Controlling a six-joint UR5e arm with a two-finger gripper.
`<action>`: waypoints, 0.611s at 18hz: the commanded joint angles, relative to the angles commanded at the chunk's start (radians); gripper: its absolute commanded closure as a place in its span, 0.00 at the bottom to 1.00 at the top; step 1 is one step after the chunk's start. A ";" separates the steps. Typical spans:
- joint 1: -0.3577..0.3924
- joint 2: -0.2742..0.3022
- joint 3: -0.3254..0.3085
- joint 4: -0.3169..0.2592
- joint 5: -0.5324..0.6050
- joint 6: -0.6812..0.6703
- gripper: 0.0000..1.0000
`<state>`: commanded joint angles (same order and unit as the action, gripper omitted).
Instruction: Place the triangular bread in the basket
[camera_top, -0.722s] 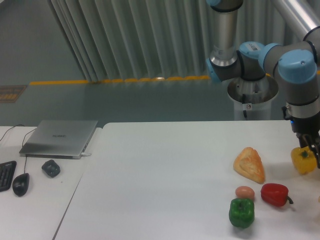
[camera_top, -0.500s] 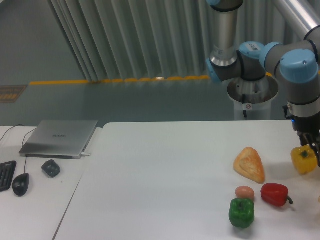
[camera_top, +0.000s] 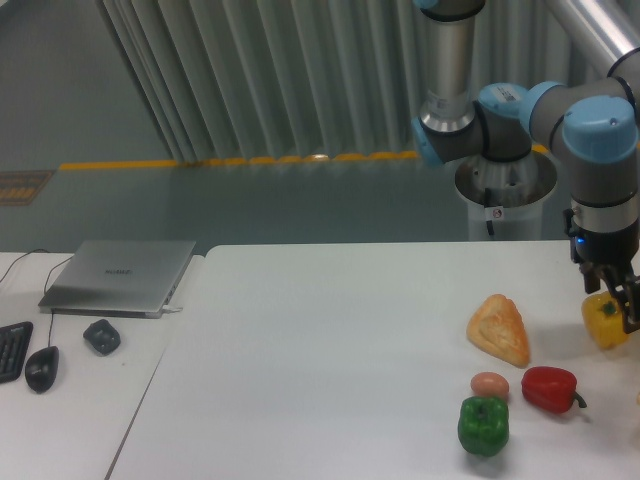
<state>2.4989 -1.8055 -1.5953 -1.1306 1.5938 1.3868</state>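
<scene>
The triangular bread (camera_top: 499, 328), a golden-orange wedge with a paler flaky top, lies on the white table (camera_top: 330, 350) right of centre. My gripper (camera_top: 612, 300) hangs at the right edge of the view, about a hand's width right of the bread and much higher than a yellow pepper (camera_top: 603, 321). Its dark fingers (camera_top: 631, 306) stand apart, well higher than the pepper's top, and the pepper rests on the table. No basket shows in this view.
A small brown egg (camera_top: 489, 384), a green pepper (camera_top: 483, 425) and a red pepper (camera_top: 550, 389) sit in front of the bread. On the left side table are a laptop (camera_top: 120, 276), a mouse (camera_top: 41, 368) and a keyboard edge (camera_top: 12, 350).
The arm's wrist and gripper have moved slightly left, still well higher than the yellow pepper, which stays where it was. The bread and the other items have not moved.
</scene>
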 joint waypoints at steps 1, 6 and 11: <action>0.000 0.003 0.000 0.002 0.002 -0.002 0.00; 0.003 0.005 0.001 0.003 -0.009 -0.078 0.00; 0.020 0.005 0.001 0.011 -0.061 -0.091 0.00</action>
<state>2.5188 -1.8009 -1.5938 -1.1198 1.5324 1.2962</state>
